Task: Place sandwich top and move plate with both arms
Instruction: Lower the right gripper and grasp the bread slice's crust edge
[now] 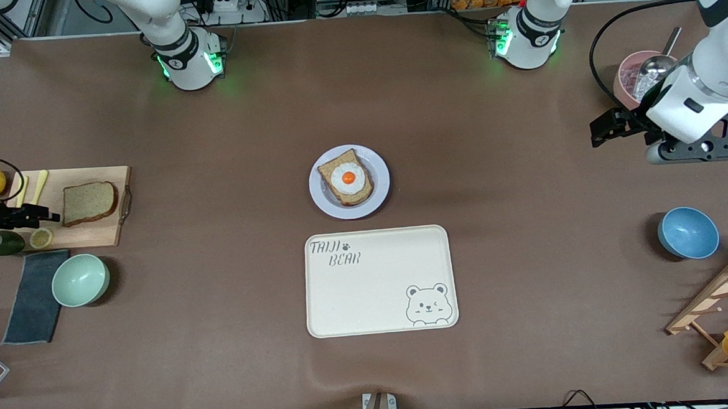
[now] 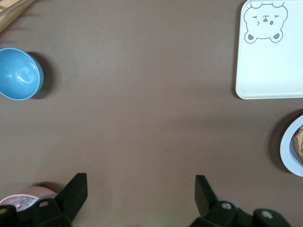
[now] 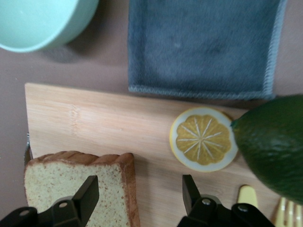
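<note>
High front camera facing the arms; downward wrist cameras, right's nearest.

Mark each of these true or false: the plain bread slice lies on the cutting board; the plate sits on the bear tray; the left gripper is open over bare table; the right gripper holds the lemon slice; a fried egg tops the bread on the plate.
1. The sandwich top lies on the cutting board. True.
2. The plate sits on the bear tray. False: it rests on the table, farther from the front camera than the tray.
3. The left gripper is open over bare table. True.
4. The right gripper holds the lemon slice. False: it holds nothing, one finger over the sandwich top.
5. A fried egg tops the bread on the plate. True.
</note>
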Motion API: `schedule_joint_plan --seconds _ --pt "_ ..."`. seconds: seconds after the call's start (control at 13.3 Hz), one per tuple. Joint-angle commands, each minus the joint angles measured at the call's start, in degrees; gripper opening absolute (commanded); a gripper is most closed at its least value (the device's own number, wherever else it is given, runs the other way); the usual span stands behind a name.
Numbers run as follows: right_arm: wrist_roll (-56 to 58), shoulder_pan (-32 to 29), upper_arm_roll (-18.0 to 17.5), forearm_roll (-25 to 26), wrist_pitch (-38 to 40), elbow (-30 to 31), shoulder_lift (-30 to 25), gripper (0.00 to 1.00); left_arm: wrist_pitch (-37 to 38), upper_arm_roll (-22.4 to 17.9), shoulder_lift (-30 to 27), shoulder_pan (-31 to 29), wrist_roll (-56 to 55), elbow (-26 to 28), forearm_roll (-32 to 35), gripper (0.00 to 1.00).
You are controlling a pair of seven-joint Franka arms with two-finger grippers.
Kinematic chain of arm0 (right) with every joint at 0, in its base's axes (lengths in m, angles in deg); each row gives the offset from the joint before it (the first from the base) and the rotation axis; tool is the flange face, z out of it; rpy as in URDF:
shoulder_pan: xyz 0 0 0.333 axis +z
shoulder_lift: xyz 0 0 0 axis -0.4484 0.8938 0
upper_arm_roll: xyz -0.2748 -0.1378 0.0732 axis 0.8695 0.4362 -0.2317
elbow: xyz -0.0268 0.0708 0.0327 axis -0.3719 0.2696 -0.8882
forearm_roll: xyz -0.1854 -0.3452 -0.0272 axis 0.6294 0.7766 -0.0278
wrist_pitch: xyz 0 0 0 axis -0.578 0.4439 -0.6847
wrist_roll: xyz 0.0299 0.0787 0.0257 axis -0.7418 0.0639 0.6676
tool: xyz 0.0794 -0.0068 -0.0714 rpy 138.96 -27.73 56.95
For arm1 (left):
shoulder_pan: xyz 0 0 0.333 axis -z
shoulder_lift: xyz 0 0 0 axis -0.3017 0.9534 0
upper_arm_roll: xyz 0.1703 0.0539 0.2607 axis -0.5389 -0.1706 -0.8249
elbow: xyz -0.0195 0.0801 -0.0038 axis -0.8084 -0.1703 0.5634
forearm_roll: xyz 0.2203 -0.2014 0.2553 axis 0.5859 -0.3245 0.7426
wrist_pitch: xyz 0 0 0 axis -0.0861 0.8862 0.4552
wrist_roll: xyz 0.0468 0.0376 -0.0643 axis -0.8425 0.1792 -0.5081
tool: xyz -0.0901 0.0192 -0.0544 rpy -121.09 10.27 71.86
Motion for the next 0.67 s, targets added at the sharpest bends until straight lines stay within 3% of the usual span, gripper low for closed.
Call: schedule_joint_plan --seconds 0.0,0.3,0.6 --pt "1.1 -1.11 -1.3 -1.13 -0.43 2.18 -1.37 0.76 -1.84 0.26 -3.24 -0.8 -0.44 3.66 -0.96 1.0" --pt "2.33 -1.64 -1.3 -1.31 -0.34 3.41 -1.73 0.63 -3.49 0.35 -2.01 -0.28 -0.79 4.01 -0.96 1.0" --pt "2.33 -1.9 -1.3 -1.66 -0.17 4.73 -1.99 0.58 -8.07 0.35 0.01 -0.19 -0.88 4.1 -0.96 1.0"
